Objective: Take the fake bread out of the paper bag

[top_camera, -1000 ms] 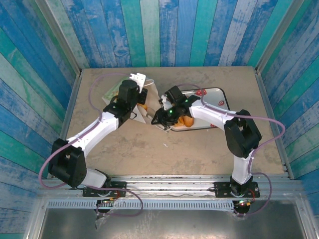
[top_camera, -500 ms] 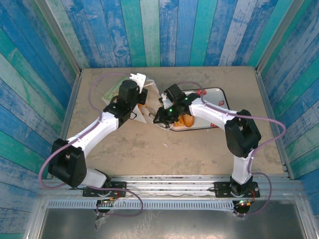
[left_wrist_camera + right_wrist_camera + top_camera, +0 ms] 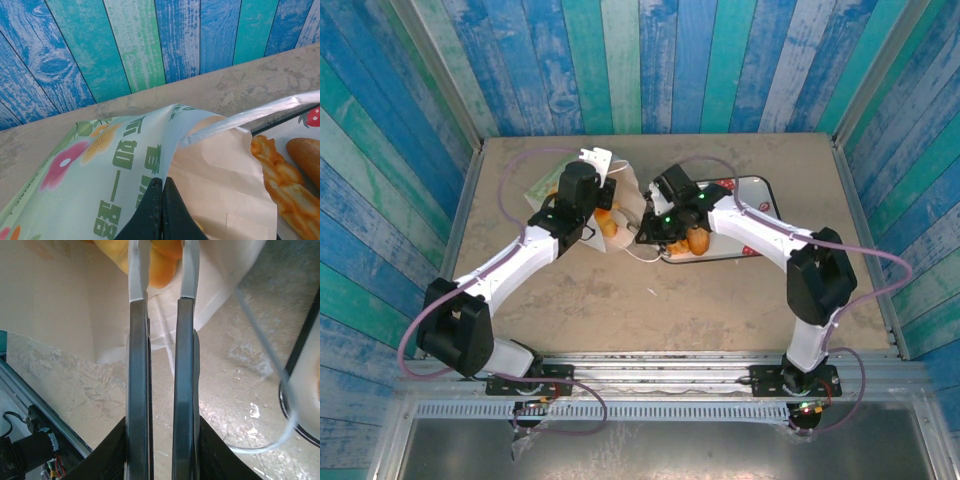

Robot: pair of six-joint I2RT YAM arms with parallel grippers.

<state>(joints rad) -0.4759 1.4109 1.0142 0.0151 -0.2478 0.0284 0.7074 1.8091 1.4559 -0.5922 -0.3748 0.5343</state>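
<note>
The paper bag point(image 3: 115, 155) lies on its side, pale with green lettering and flower prints, its brown inside showing. My left gripper point(image 3: 162, 179) is shut on the bag's upper edge, holding the mouth up. A thin white handle loop point(image 3: 250, 112) stretches off to the right. In the top view the bag point(image 3: 592, 160) sits between the two arms, with orange fake bread point(image 3: 612, 228) in its mouth. My right gripper point(image 3: 164, 260) reaches into that mouth, its pale fingertips closed on an orange piece of fake bread point(image 3: 162, 275). Its wrist point(image 3: 665, 205) hangs over the tray's left end.
A strawberry-print tray point(image 3: 752, 188) lies right of the bag and carries a croissant-like pastry point(image 3: 275, 175) and a brown loaf point(image 3: 307, 155). Another handle loop point(image 3: 265, 340) trails over the tabletop beside my right fingers. Blue and green plank walls enclose the table.
The right gripper has risen a little at the bag's mouth, and its fingers have narrowed around the orange piece. The left arm has held still.
</note>
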